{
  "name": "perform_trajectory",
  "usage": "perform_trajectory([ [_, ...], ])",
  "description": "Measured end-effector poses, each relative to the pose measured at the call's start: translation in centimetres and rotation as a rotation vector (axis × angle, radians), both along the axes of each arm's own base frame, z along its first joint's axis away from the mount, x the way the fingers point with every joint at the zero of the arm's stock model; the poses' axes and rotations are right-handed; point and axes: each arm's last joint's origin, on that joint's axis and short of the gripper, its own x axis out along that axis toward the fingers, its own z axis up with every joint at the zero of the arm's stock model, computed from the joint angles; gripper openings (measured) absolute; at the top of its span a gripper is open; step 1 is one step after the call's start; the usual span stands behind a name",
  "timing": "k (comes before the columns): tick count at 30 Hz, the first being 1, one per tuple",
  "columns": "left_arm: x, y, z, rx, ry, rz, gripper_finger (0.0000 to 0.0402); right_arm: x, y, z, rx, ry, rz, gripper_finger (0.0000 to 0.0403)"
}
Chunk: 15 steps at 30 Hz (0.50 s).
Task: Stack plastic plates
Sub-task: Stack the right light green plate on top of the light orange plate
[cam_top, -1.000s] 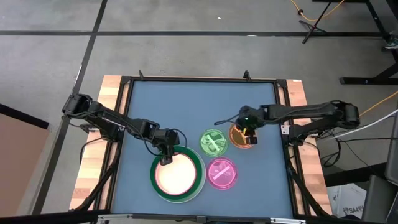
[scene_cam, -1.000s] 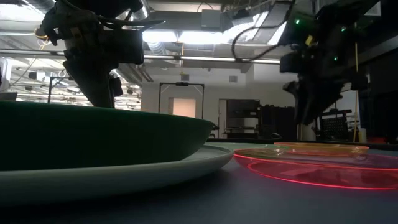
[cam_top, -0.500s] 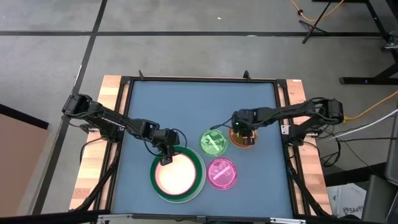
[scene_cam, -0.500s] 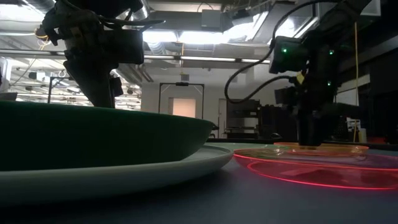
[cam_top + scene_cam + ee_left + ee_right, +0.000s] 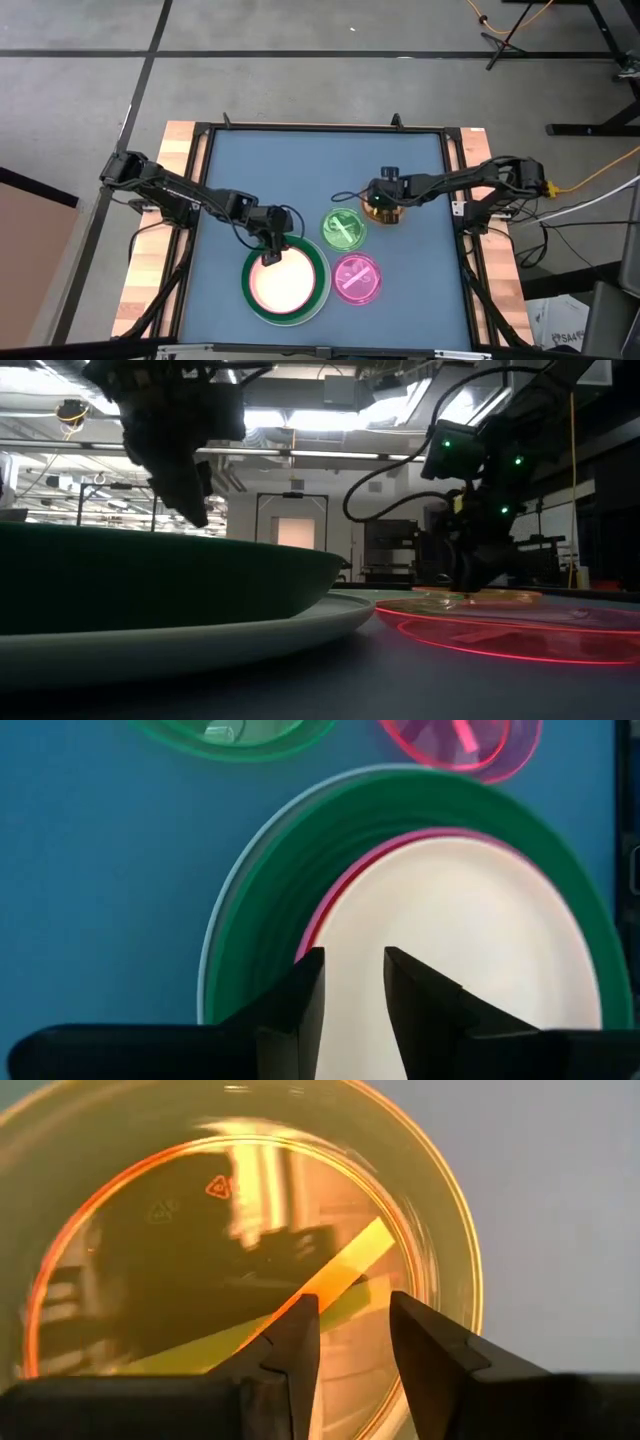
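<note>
Blue table [image 5: 300,160], white plate [image 5: 322,300] under stack, small green [image 5: 343,228], orange [image 5: 385,215], pink plates [image 5: 356,279]

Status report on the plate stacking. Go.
Right gripper open, down over the orange plate, nothing held. Left gripper open, above the stack: cream on pink on dark green on white. Small green and pink plates loose. Nothing in the way.
</note>
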Motion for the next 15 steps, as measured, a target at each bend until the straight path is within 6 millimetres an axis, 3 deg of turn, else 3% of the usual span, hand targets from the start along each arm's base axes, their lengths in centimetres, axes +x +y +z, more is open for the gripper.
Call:
perform_trajectory([
  [8, 0.9, 0.1, 1.5, 0.009, -0.062, 0.0, 0.0098, 0.3, -0.3, -0.2, -0.081, -0.013, -0.03, 0.0124],
  [15, 1.8, 2.1, 2.2, 0.097, -0.155, 0.14, 0.0098, 1.1, -0.5, -1.7, -0.104, -0.001, -0.036, 0.0124],
])
